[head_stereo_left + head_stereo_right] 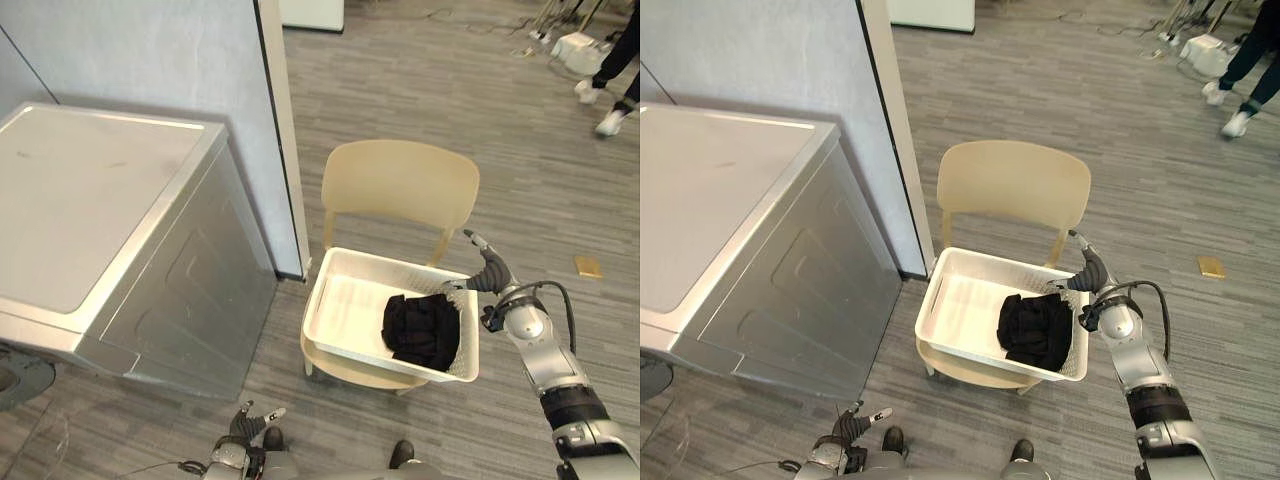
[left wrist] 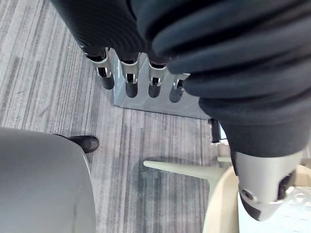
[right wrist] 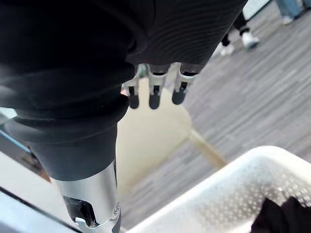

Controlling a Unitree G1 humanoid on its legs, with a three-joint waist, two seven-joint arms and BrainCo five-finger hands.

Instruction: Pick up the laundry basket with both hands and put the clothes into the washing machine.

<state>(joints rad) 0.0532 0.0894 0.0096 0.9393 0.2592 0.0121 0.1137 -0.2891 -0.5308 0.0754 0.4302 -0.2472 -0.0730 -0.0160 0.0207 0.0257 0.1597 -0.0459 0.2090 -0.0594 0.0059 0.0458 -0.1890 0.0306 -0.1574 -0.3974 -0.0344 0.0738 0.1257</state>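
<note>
A white perforated laundry basket (image 1: 340, 300) rests on the seat of a beige chair (image 1: 400, 185). Black clothes (image 1: 422, 328) lie bunched in its right half. My right hand (image 1: 490, 272) hovers at the basket's far right corner, just off the rim, open with straight fingers (image 3: 153, 94); the right wrist view has the basket rim (image 3: 233, 170) and the clothes (image 3: 282, 213) below it. My left hand (image 1: 250, 418) hangs low beside my leg, well short of the basket, its fingers (image 2: 126, 82) straight and holding nothing. The silver-grey washing machine (image 1: 100, 200) stands to the left.
A grey-blue partition wall (image 1: 200, 60) runs behind the washing machine and ends beside the chair. A person's legs in white shoes (image 1: 610, 90) stand at the far right. A small tan object (image 1: 588, 265) lies on the floor right of the chair.
</note>
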